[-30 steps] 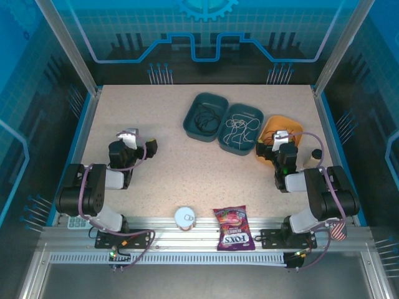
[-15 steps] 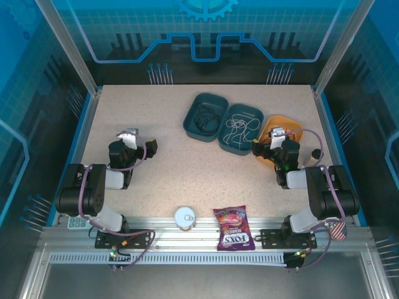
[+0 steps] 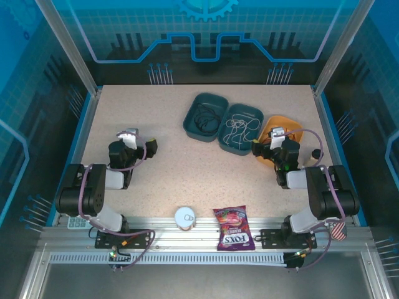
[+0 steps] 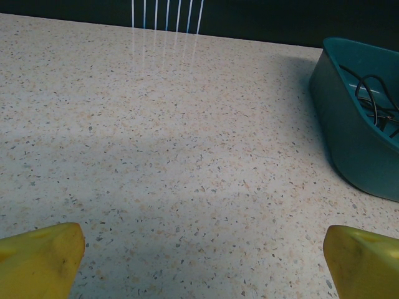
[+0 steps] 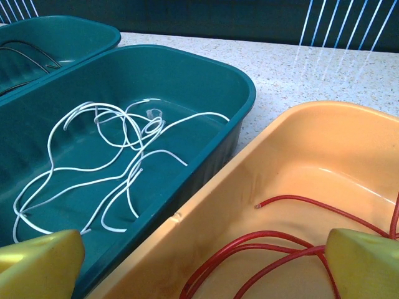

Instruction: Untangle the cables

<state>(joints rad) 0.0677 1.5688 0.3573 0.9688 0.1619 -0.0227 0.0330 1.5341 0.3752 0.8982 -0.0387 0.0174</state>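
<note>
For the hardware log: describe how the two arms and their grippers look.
The left arm and right arm are black with silver-grey joint housings, a thick purple cable along each. The left gripper and right gripper end in blunt yellow fingertips.

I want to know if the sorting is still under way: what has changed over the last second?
The right gripper edged slightly outward and left over the orange plastic tray, jaws open, taking hold of nothing. The left gripper stayed open and parked, and the red cable, white cable and black cable lie unmoved in their trays.
</note>
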